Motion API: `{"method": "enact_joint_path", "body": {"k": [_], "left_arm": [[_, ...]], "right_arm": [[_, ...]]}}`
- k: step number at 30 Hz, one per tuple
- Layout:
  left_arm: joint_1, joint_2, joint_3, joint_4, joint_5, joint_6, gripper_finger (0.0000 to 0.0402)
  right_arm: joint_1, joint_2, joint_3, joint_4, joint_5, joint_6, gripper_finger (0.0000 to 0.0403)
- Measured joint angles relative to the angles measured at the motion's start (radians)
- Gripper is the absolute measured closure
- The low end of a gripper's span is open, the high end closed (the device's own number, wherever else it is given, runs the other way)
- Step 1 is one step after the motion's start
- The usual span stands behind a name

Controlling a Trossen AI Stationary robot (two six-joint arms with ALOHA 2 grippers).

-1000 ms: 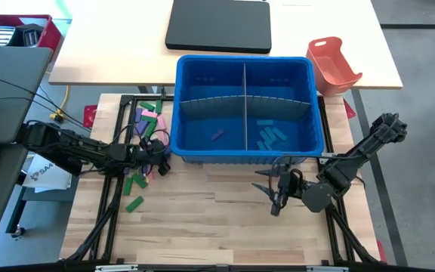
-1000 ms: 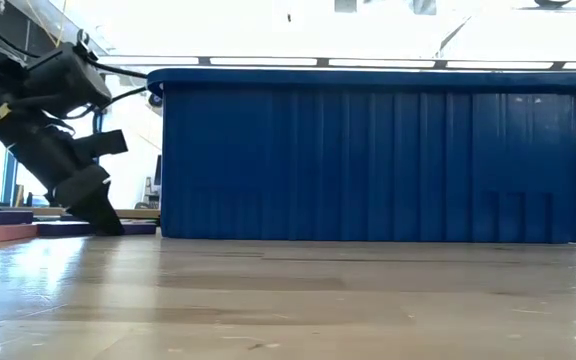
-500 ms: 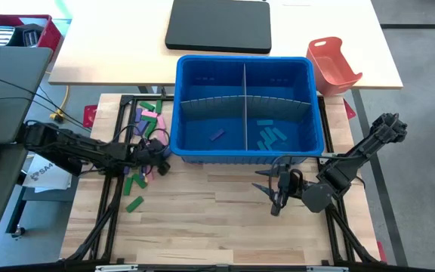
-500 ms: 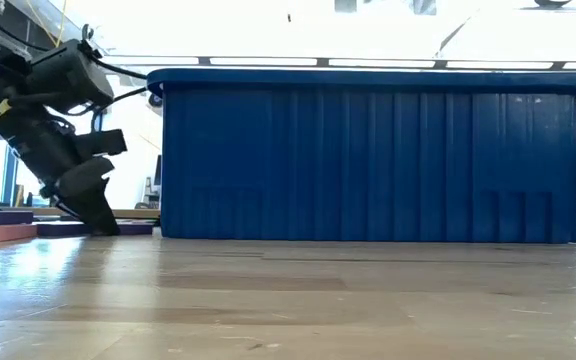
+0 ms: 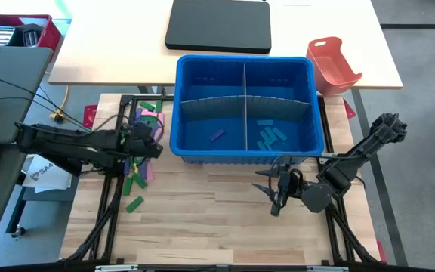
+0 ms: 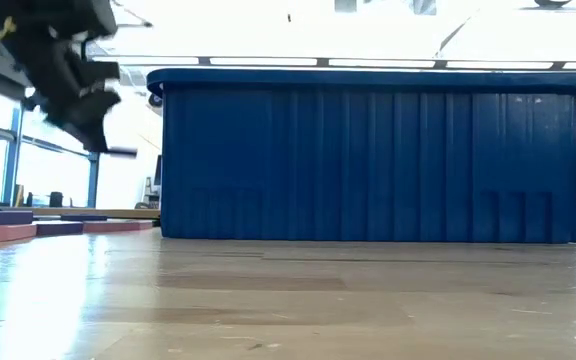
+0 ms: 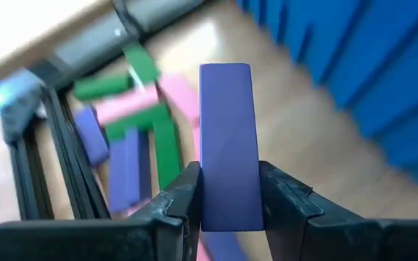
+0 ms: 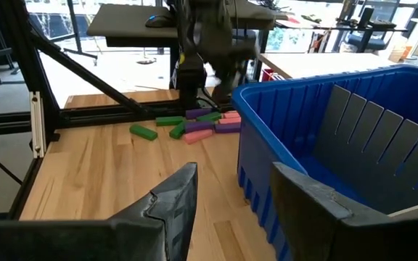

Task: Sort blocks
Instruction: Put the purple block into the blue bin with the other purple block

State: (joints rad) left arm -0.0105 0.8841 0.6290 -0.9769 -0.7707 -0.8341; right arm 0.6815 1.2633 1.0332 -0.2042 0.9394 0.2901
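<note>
My left gripper [image 5: 154, 145] hangs above the table beside the blue bin's [image 5: 244, 106] left wall, shut on a purple block [image 7: 227, 145]. In the low view it shows at the top left [image 6: 80, 105]. Below it, loose green, pink and purple blocks [image 5: 143, 125] lie flat on the wood, and more lie nearer [image 5: 136, 181]. The bin's near right compartment holds several blue blocks [image 5: 270, 136], the near left one a purple block [image 5: 216, 135]. My right gripper [image 5: 273, 193] waits open in front of the bin's near wall, holding nothing. My left gripper pinches the purple block by its two long sides [image 7: 227, 206] between its two fingers [image 7: 183, 199], at the end nearest the wrist. The fingers lie along the block, so most of it sticks out past them. It comes slanting down from the table's left. The block is lifted clear.
An orange-red tray [image 5: 332, 64] stands at the bin's far right corner, and a black flat case [image 5: 219, 25] lies on the far desk. Black frame rails [image 5: 112, 189] cross the table's left part. Bare wood [image 5: 202, 219] spreads along the near side.
My left gripper has risen from the block pile beside the bin's left wall and has tipped nearer to level. The purple block has come up with it and now hangs clear of the table. My right arm has kept still.
</note>
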Motion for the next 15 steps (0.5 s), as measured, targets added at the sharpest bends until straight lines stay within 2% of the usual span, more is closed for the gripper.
{"method": "enact_joint_path", "body": {"k": [4,8,12,15], "left_arm": [[0.000,-0.020,0.112,0.016,-0.088,0.072,0.0304],[-0.006,-0.019,0.204,0.193,-0.094,0.297,0.0304],[-0.030,-0.005,0.240,0.529,0.042,0.620,0.0304],[-0.035,0.033,0.255,0.715,0.161,0.726,0.0304]], "right_arm": [[0.000,0.000,0.000,-0.002,0.000,0.001,0.0234],[0.000,0.000,0.000,-0.002,0.000,0.000,0.0234],[0.000,0.000,0.000,-0.002,0.000,0.001,0.0234],[0.000,0.000,0.000,-0.002,0.000,0.000,0.0234]]}}
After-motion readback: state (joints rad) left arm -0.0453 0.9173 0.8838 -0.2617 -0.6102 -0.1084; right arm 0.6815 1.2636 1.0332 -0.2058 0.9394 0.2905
